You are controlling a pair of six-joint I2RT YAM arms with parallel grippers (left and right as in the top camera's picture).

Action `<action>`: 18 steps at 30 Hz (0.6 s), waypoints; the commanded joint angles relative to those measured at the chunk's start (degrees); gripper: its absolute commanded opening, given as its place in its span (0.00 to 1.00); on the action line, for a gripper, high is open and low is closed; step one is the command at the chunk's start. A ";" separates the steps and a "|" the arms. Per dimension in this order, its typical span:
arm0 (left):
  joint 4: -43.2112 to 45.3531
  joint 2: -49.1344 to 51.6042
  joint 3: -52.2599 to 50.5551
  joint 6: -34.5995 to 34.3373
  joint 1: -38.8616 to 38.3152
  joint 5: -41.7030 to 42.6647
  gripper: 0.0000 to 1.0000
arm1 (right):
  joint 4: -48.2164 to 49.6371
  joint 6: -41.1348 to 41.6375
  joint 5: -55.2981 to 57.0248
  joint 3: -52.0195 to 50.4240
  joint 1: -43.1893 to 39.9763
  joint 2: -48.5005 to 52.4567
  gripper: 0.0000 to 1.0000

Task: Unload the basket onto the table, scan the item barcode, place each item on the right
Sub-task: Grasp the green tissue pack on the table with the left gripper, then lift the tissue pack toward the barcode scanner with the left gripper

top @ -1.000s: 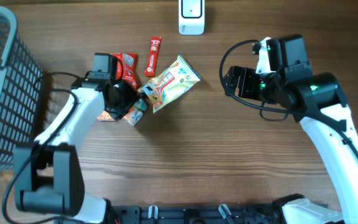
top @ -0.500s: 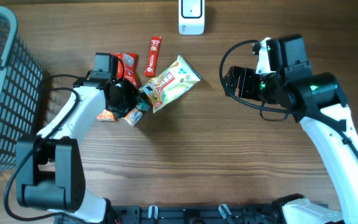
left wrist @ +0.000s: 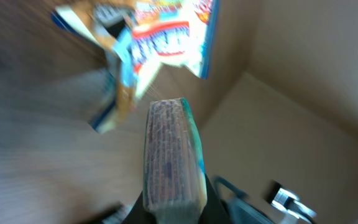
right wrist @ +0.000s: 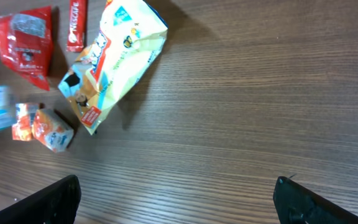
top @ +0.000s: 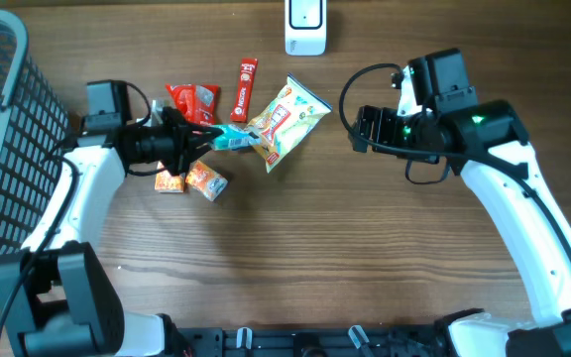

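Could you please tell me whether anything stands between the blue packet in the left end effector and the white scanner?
Only flat items: the red stick and yellow snack bag lie on the table roughly between the blue packet and the white scanner; nothing upright blocks it.

scanner (top: 304, 30) cropped at top (packet (left wrist: 169, 155) blurred)

The left end effector (top: 194, 140) slants downward and points toward the right one, jaws pinched on a thin teal packet (top: 228, 139), its arm bent back behind it. Well apart and facing it, the right end effector (top: 361, 129) hangs spread wide, forearm angling away behind it
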 commanded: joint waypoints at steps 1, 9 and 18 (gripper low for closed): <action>1.49 -0.94 -0.24 -11.58 0.96 10.40 0.04 | 0.20 0.81 1.01 0.52 0.07 1.92 1.00; 25.03 -0.94 -0.24 -40.98 0.46 10.43 0.04 | 0.20 0.79 0.98 0.52 0.07 4.59 1.00; 49.35 -0.90 -0.24 -70.79 -5.66 -3.37 0.04 | 0.44 1.27 1.90 0.52 0.07 5.51 1.00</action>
